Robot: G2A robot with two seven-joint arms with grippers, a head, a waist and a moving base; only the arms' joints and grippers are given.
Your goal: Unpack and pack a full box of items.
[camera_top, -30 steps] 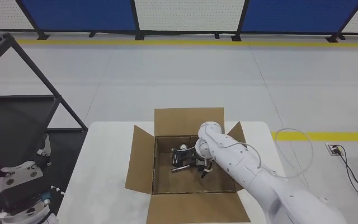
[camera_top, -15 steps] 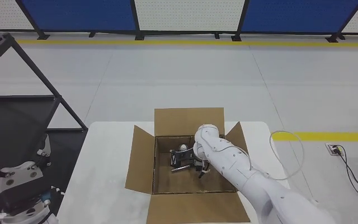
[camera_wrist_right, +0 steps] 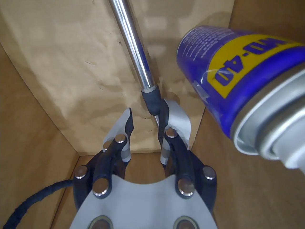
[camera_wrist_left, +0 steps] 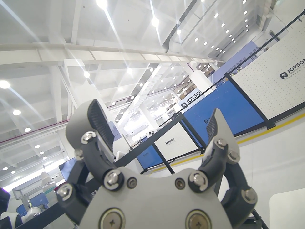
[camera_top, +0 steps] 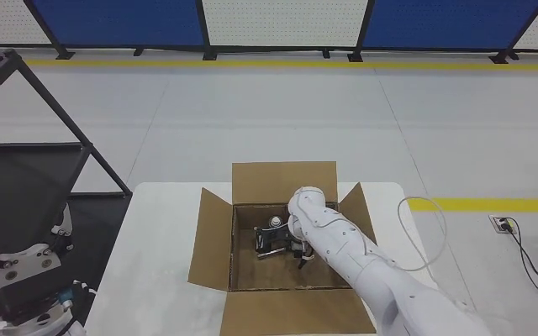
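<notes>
The right gripper (camera_wrist_right: 146, 119) sits low inside the open cardboard box (camera_top: 212, 252), fingers narrowly apart and clamping nothing. A chrome rod (camera_wrist_right: 127, 34) rests its black-capped end against one finger, and its long axis runs straight away from the gripper. Just beside it, a blue and yellow spray can (camera_wrist_right: 221, 72) is tilted, nozzle end towards the wrist. The left gripper (camera_wrist_left: 159, 129) points upward, fingers wide, holding nothing.
</notes>
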